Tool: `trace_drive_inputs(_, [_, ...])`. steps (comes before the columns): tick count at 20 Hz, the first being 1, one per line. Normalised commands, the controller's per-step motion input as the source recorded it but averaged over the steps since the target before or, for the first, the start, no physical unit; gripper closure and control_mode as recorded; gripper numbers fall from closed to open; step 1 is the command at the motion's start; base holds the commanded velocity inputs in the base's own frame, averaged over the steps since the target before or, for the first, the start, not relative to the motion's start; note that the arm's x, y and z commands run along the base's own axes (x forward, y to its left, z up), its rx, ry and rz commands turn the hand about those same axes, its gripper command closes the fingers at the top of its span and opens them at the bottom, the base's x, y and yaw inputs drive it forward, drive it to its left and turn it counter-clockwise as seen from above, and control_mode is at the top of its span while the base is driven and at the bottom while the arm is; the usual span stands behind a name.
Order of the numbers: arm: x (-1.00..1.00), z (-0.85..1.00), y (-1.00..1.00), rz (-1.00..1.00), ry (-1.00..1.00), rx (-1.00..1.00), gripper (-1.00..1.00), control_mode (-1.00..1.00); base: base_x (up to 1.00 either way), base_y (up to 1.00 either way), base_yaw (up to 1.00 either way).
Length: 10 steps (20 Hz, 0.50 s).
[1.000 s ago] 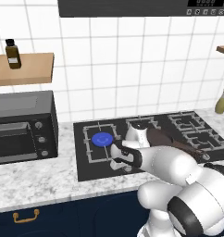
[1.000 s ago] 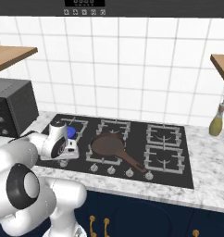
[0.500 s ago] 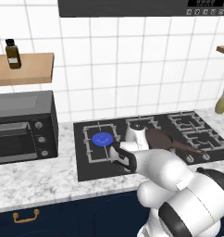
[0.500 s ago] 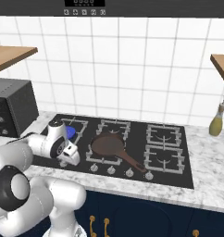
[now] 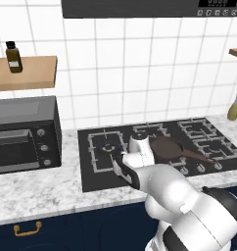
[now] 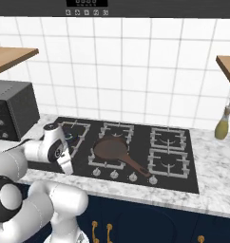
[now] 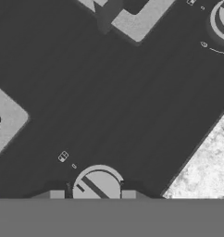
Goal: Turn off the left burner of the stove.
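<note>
The left burner (image 5: 108, 147) sits at the left end of the stove (image 6: 183, 163), inside its grey grate, and shows a dark ring with no blue disc. The gripper (image 7: 92, 196) is down at the stove's front edge. In the hand view a silver knob (image 7: 99, 184) lies between the two fingertips; whether they clamp it cannot be told. A brown pan (image 6: 112, 148) rests on the middle grate.
</note>
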Motion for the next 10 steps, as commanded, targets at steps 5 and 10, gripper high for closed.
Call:
trace_drive_inputs(5, [-0.17,0.00,-0.01,-0.02,-0.01,0.01,1.00,-1.00,0.00,0.00,0.00])
trace_drive_inputs(10, [-0.04,0.00,0.00,0.00,0.00,0.00,1.00,-1.00,0.00,0.00,0.00])
